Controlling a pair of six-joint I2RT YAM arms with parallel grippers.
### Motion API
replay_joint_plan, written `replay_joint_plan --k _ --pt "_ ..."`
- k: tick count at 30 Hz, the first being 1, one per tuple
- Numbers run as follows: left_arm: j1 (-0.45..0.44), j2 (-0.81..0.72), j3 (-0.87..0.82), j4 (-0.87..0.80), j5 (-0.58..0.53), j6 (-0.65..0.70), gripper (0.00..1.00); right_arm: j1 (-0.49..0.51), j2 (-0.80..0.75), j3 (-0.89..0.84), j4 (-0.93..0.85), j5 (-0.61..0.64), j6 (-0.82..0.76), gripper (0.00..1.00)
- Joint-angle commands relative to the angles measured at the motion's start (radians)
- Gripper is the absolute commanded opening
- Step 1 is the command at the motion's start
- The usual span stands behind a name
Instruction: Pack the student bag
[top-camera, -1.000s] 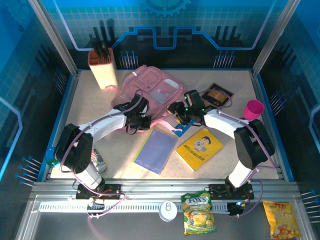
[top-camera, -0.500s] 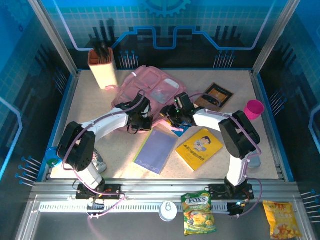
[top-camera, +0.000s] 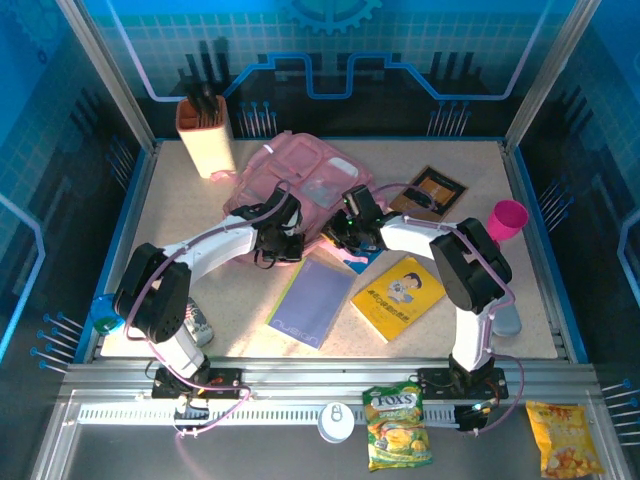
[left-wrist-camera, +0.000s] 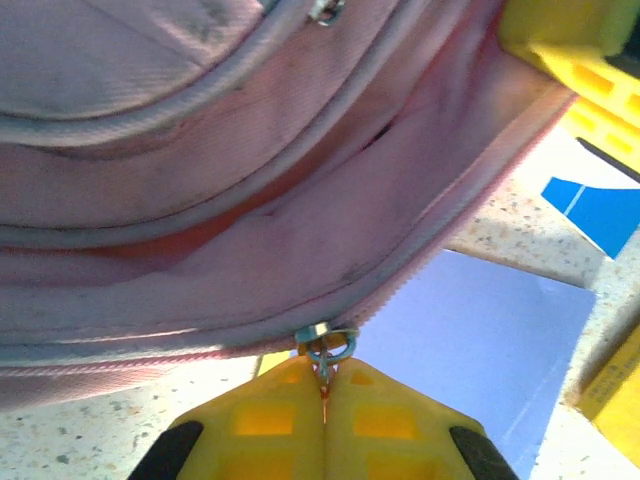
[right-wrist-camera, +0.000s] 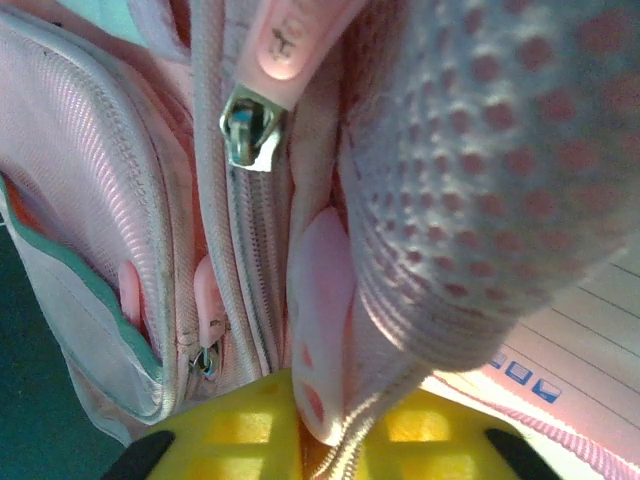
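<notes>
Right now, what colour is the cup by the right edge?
Magenta cup, top external view.

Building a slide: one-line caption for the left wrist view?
Left pincer shut on the zip pull of the student bag, lilac notebook beside.

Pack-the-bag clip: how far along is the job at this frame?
Done: nothing looks packed yet. In hand: the left claw is shut on a zip pull at the near edge of the student bag, and the right claw pinches a pink zip tab, apparently to open it. Left: the lavender notebook, yellow book and brown book lie on the table outside the bag.
</notes>
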Motion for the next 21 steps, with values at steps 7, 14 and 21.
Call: replay_joint_plan --k 7,14,21 --pt "0.030 -0.048 -0.014 -0.173 -0.192 0.088 0.00 -0.051 -0.043 0.082 -0.129 0.171 -0.200 0.09" --pt "0.053 -0.088 -0.056 -0.149 -0.159 0.095 0.00 -0.118 -0.023 0.147 -0.140 0.148 -0.276 0.09" --pt "0.038 -0.024 -0.016 -0.080 -0.022 0.115 0.00 -0.138 0.000 0.145 -0.094 0.116 -0.295 0.13"
